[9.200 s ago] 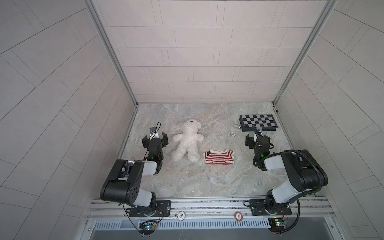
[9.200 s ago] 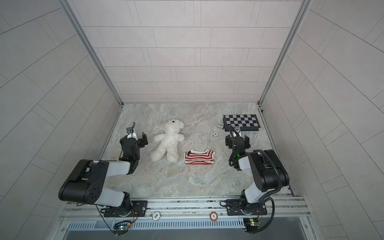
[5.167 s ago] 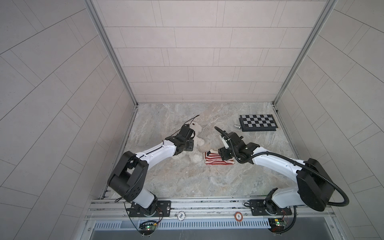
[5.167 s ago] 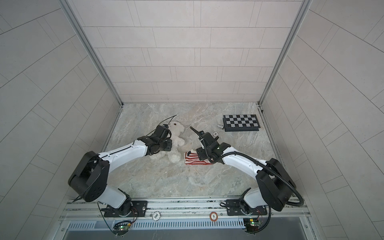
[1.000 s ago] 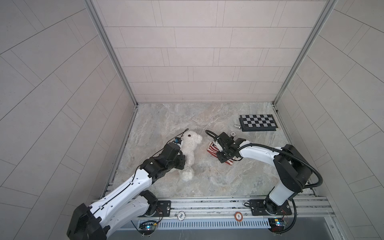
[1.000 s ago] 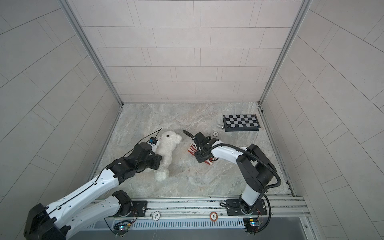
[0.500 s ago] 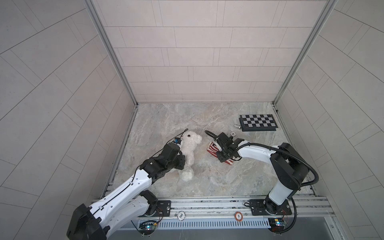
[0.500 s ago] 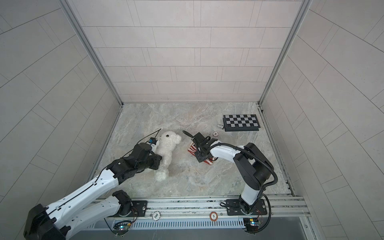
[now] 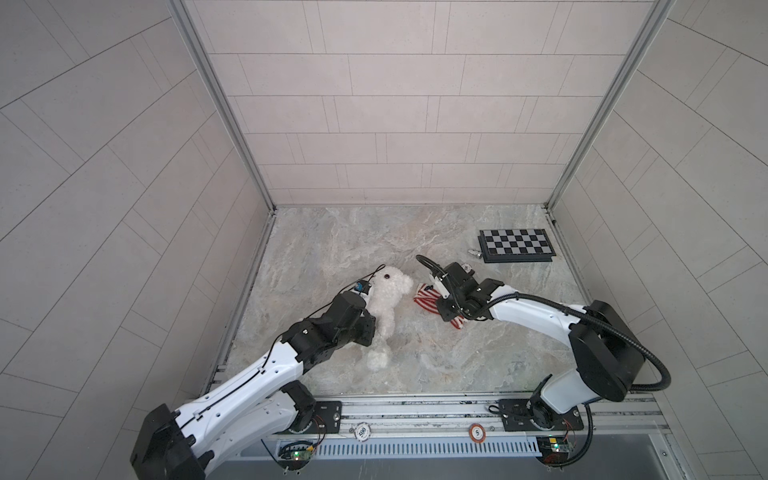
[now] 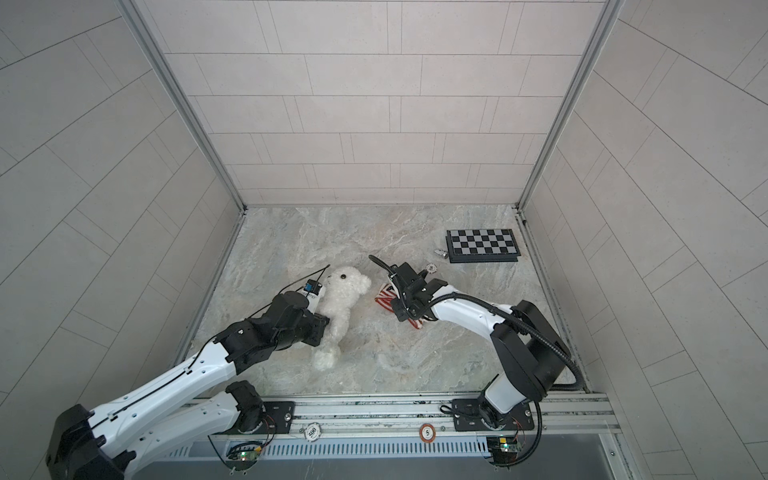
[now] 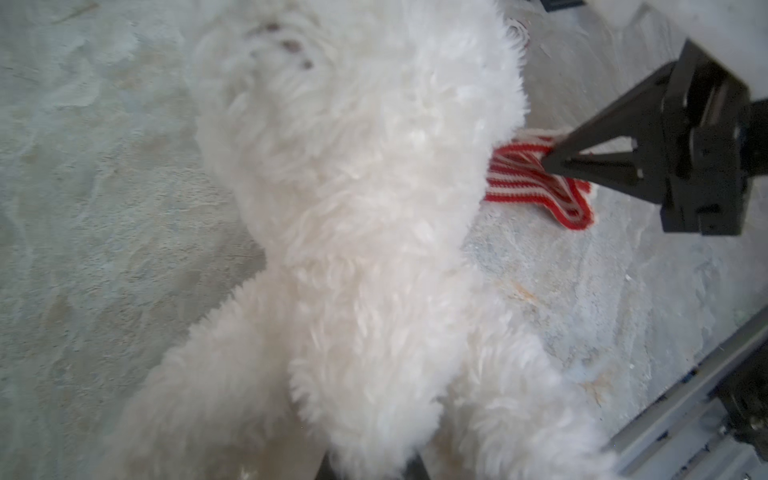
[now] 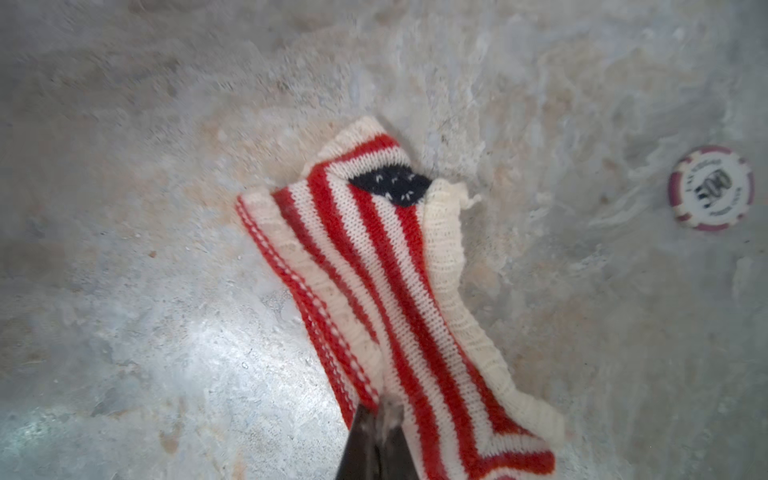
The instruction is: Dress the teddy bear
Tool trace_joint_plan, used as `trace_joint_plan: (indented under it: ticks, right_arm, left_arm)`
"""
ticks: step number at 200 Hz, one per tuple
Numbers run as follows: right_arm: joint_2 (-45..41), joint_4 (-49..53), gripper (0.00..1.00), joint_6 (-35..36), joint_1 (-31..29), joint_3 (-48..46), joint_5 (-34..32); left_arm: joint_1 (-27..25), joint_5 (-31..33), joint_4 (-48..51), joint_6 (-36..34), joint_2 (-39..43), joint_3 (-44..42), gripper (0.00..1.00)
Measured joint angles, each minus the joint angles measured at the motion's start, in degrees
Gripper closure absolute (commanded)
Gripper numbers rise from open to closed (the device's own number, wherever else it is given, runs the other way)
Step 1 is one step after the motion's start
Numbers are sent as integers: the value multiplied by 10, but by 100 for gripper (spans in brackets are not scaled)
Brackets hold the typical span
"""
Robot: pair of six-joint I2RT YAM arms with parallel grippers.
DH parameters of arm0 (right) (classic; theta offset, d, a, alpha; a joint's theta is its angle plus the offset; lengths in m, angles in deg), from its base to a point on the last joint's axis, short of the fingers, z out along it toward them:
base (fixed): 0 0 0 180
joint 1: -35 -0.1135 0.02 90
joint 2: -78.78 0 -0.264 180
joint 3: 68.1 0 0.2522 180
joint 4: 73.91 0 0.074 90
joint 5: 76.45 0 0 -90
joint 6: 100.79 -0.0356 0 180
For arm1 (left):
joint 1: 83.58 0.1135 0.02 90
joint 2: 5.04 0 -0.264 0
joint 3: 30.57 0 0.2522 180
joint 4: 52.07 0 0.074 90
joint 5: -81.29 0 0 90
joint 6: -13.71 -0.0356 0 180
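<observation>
Both closed tight, left claw (image 9: 373, 323) gripping teddy bear (image 9: 386, 299), right claw (image 12: 379, 411) pinching striped sweater (image 12: 374, 257)

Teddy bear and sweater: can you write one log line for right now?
left gripper: shut on teddy bear; right gripper: shut on sweater; teddy bear: not yet dressed

Enclosure of pale grey tiled walls (image 9: 374, 104) on left, right and far sides. Aluminium corner posts (image 9: 222, 104) at both far corners. Floor (image 9: 332, 241): grey-beige marbled stone, slight sheen. Metal rail (image 9: 415, 409) along near edge. Light even, shadows soft.
</observation>
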Motion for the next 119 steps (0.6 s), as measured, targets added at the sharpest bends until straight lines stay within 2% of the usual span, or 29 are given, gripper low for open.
trace_joint_plan:
  ticks: [56,119]
  right_arm:
    - [-39,-45,100,22,0,-43,4]
    - [-82,-92,100,34,0,-77,47]
  left_arm:
    - [-110,-19,19,11,10,-24,100]
    - [-156,-34,21,-5,-51,-24,100]
